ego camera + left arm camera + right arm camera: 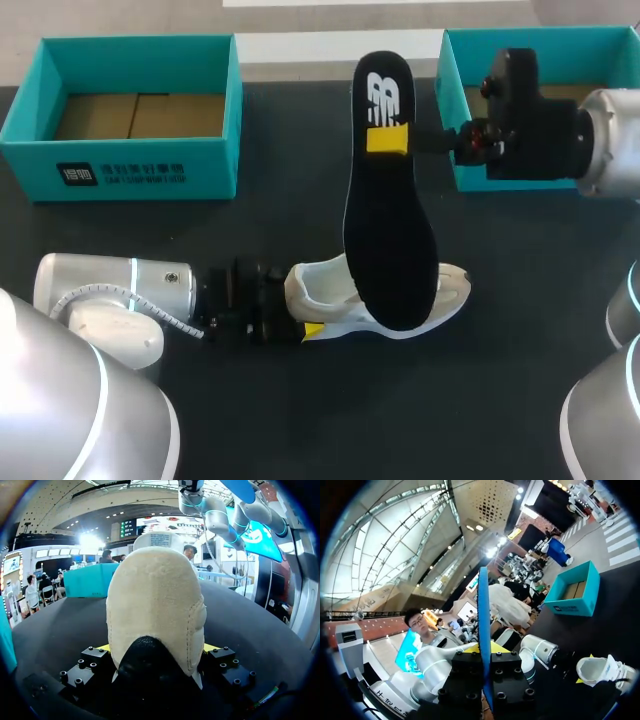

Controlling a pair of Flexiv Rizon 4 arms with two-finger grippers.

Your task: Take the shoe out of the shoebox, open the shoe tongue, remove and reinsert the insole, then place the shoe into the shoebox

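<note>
A black table point(300, 420) carries two teal shoeboxes along its far edge. The left shoebox point(140, 170) stands open with a brown cardboard floor. The right shoebox point(452, 120) is partly hidden behind the right arm point(560, 130). The left arm point(110, 290) lies low over the near left of the table.

The white shoe point(320, 290) rests on the table near the middle, outside both boxes, heel towards the left arm. The left gripper point(156, 650) has its fingers pressed against both sides of the heel.

The black insole point(390, 250) is out of the shoe and held above it, its lower end over the shoe. The right gripper point(388, 140) has its fingers closed narrowly on the upper part of the insole.
</note>
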